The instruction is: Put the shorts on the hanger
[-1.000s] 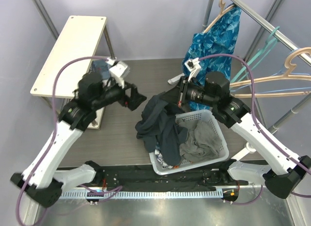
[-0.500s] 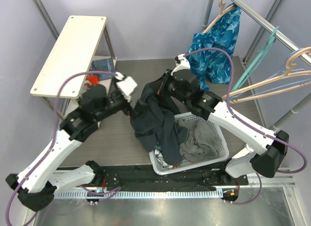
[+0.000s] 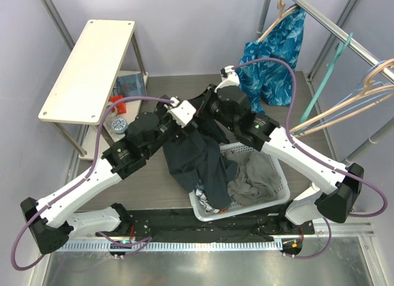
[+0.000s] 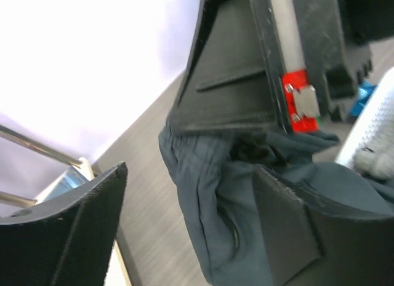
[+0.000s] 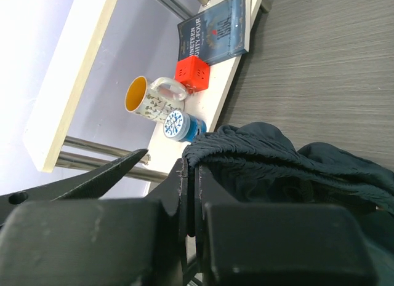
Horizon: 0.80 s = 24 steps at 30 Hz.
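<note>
The dark navy shorts hang from my right gripper, partly over the basket's left corner. In the right wrist view my right gripper is shut on the gathered waistband of the shorts. My left gripper is right beside it. In the left wrist view it is open, with a hanging fold of the shorts between its fingers; whether they touch the fabric I cannot tell. The beige hanger hangs on the rail at the far right, well away from both grippers.
A white basket holds grey cloth. A blue leaf-patterned garment hangs at the back on another beige hanger. A teal hanger is on the rail. The side shelf holds a mug, red cube, book and tin.
My right gripper has carried the shorts' waistband back and slightly to the left. My left arm has swung right, and its open jaws now sit around the hanging fabric.
</note>
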Available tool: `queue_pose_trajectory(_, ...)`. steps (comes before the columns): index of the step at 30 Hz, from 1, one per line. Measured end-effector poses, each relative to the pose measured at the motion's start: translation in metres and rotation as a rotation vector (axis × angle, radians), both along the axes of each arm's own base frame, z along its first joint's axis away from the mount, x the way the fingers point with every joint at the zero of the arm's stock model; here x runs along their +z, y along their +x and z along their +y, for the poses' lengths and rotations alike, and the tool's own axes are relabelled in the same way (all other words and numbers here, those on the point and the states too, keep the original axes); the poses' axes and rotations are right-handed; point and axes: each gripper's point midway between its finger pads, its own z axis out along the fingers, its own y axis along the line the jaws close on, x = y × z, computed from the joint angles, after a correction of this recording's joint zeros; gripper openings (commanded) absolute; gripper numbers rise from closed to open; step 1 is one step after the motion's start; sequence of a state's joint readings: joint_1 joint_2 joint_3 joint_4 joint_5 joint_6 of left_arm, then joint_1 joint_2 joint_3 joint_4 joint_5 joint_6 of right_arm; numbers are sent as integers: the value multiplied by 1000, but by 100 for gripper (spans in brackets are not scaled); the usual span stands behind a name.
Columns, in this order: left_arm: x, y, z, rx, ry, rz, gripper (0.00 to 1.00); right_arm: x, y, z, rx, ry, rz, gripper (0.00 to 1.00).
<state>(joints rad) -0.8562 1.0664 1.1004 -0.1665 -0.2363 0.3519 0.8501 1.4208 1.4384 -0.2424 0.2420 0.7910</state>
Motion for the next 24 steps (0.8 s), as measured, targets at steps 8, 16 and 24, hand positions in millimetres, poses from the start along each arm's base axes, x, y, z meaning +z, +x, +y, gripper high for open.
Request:
queue_pose_trajectory(8,-11,16,1,52,24,-12,39,5,-3,5,27,23,-4,1)
queue_pose_trajectory(16,-5,17,13,54,-31,9,0,16,-5,12,61,65,-30,26)
queue_pose_trajectory(24,-6,34,67,182,-84,98,0,24,-12,-1,97,-24,-181,86)
